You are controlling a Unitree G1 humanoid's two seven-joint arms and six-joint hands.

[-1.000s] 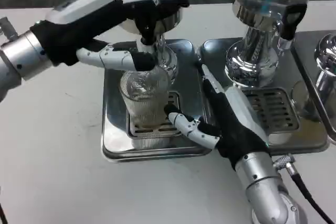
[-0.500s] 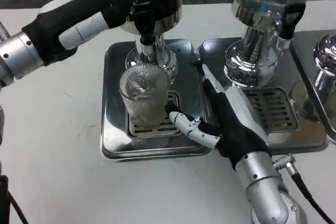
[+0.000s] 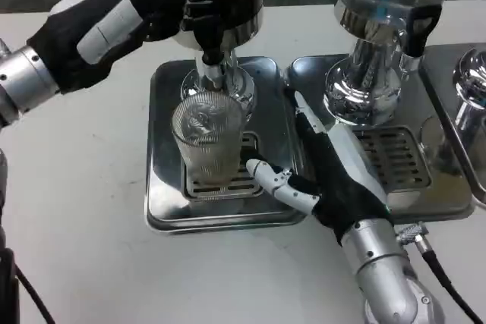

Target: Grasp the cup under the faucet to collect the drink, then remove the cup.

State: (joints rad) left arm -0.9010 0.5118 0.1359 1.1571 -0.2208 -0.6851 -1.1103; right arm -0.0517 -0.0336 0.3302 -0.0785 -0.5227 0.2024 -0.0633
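Note:
A ribbed clear cup (image 3: pixel 206 146) stands upright on the grate of the steel drip tray (image 3: pixel 163 187), right under the faucet nozzle (image 3: pixel 213 77). My left hand (image 3: pixel 125 20) reaches in from the upper left, and its fingers (image 3: pixel 199 1) curl over the top of the black faucet lever (image 3: pixel 209 39). My right hand (image 3: pixel 334 176) is held above the tray's right side with its fingers stretched out. Its thumb (image 3: pixel 272 180) points at the cup's base, very close to it. The cup is not gripped. Its lower part looks pale and cloudy.
A second chrome dispenser (image 3: pixel 376 51) stands on its own drip tray (image 3: pixel 410 187) just right of my right hand. A third chrome fitting (image 3: pixel 472 85) is at the right edge. A black cable (image 3: pixel 444 282) trails by my right forearm. Bare white table lies left and in front.
My left hand has risen a little and turned, its fingers still up at the faucet lever. The right hand and the cup have barely moved.

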